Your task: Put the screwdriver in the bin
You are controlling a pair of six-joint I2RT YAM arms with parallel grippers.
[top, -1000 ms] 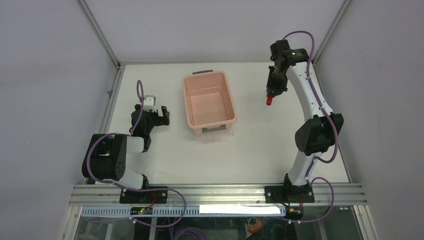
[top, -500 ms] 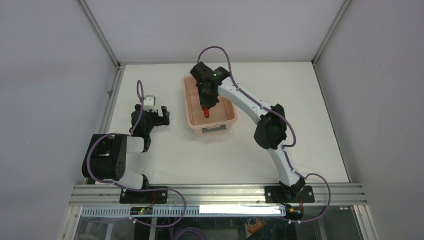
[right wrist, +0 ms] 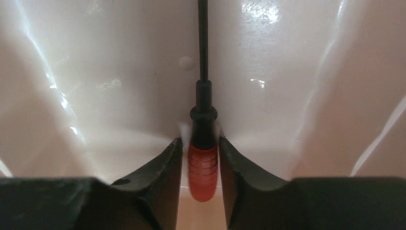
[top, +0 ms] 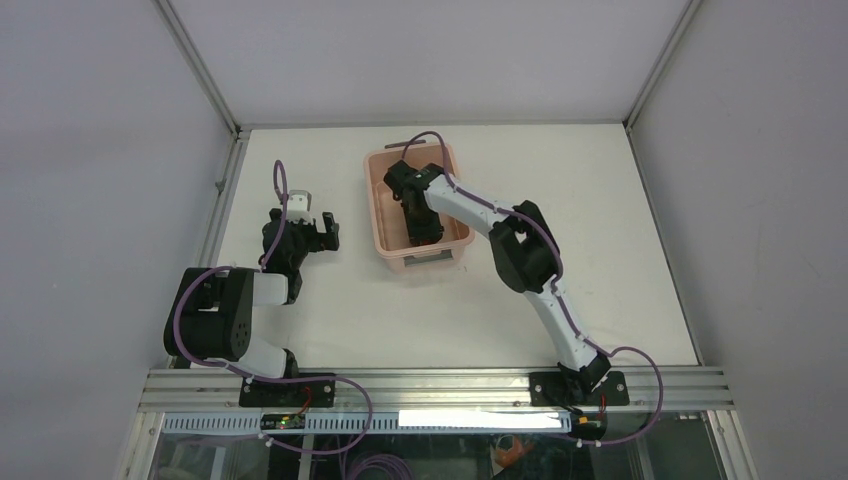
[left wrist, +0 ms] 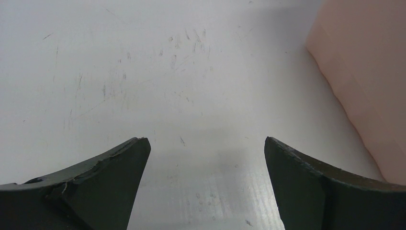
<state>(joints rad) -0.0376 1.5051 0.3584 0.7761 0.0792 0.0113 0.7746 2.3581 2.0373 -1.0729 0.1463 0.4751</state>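
The salmon-pink bin (top: 383,215) stands on the table at the middle back. My right gripper (top: 421,230) reaches down inside it, near its front end. In the right wrist view the right gripper (right wrist: 201,146) is opening around the red handle of the screwdriver (right wrist: 203,165), whose dark shaft points away over the bin's shiny floor (right wrist: 287,72). The arm hides the screwdriver in the top view. My left gripper (top: 322,230) is open and empty, low over the table left of the bin. It also shows in the left wrist view (left wrist: 206,143), with the bin's wall (left wrist: 364,72) at the right.
The right arm stretches from its base at the near right across the table to the bin. Metal frame rails run along the table's left, back and right edges. Grey walls stand behind them.
My right gripper has carried the screwdriver from the far right of the table leftward over the bin and down inside it. The left arm has not moved.
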